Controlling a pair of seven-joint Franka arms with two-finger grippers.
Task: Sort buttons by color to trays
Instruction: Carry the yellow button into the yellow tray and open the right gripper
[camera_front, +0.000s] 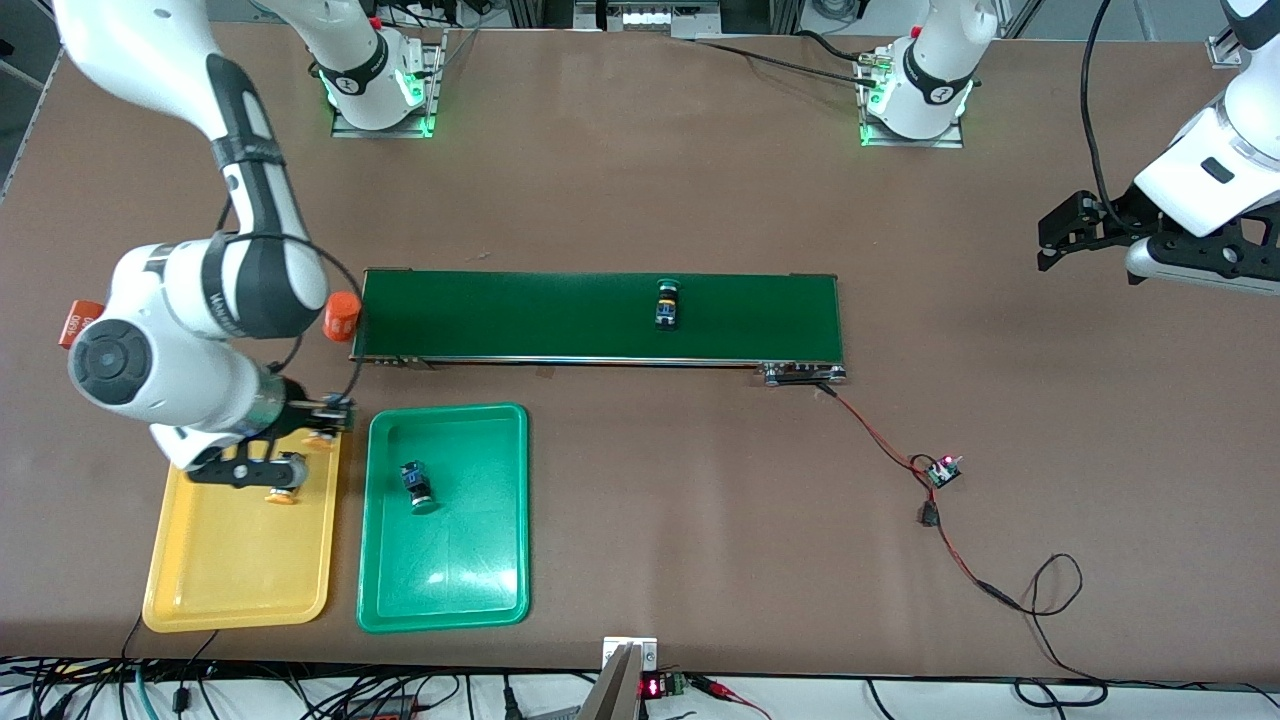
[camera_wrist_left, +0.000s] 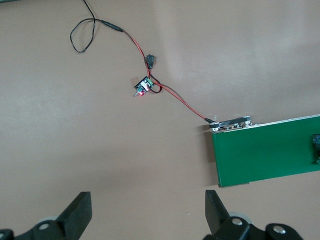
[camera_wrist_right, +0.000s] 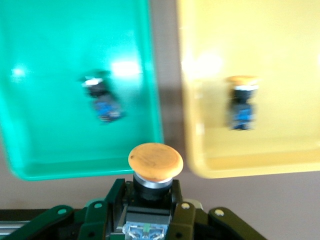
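My right gripper (camera_front: 322, 420) is shut on a yellow-capped button (camera_wrist_right: 155, 162), over the yellow tray's (camera_front: 225, 580) corner nearest the conveyor. A second yellow-capped button (camera_front: 283, 494) lies in that tray, also in the right wrist view (camera_wrist_right: 242, 102). A green-capped button (camera_front: 418, 487) lies in the green tray (camera_front: 450, 590), also in the right wrist view (camera_wrist_right: 102, 102). Another green-capped button (camera_front: 667, 303) lies on the belt. My left gripper (camera_front: 1060, 235) is open and empty, up over bare table at the left arm's end, where the arm waits; its fingers (camera_wrist_left: 80, 215) stand wide apart.
The long dark green conveyor belt (camera_front: 520, 315) lies across the middle, farther from the front camera than the trays. An orange cylinder stands at its right arm's end. A small circuit board (camera_front: 942, 470) on red wires lies toward the left arm's end.
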